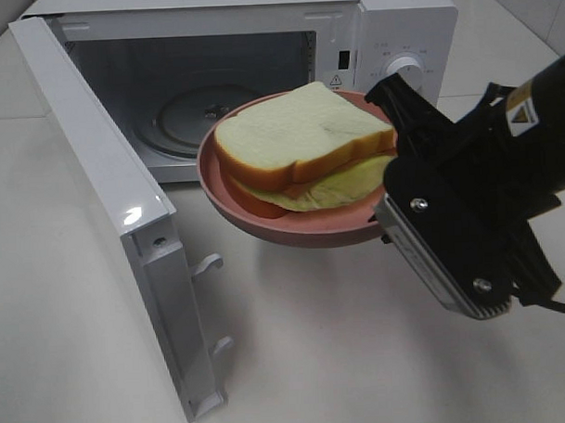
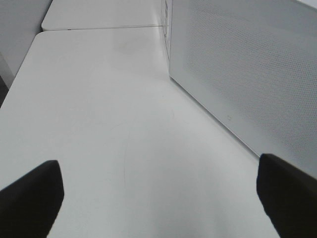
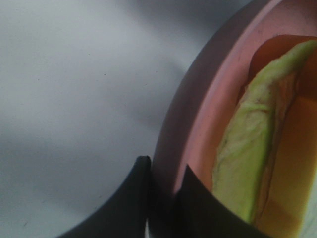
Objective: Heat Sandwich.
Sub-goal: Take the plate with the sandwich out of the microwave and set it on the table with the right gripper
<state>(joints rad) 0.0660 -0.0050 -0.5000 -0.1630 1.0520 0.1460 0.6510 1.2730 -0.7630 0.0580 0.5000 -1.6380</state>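
Sandwich (image 1: pixel 303 141) on plate (image 1: pixel 292 232) (rim pinched by right gripper (image 3: pixel 161 186)): airborne before open microwave (image 1: pixel 258 45), being carried away from it. Left gripper (image 2: pixel 158 198): wide, empty.

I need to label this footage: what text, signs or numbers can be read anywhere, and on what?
No word or number can be read in any view.
Microwave front: a triangular warning sign; its symbol is too small to tell.
Around the dial: faint markings, too small to read.
Right arm: a yellow and white sticker, blurred.
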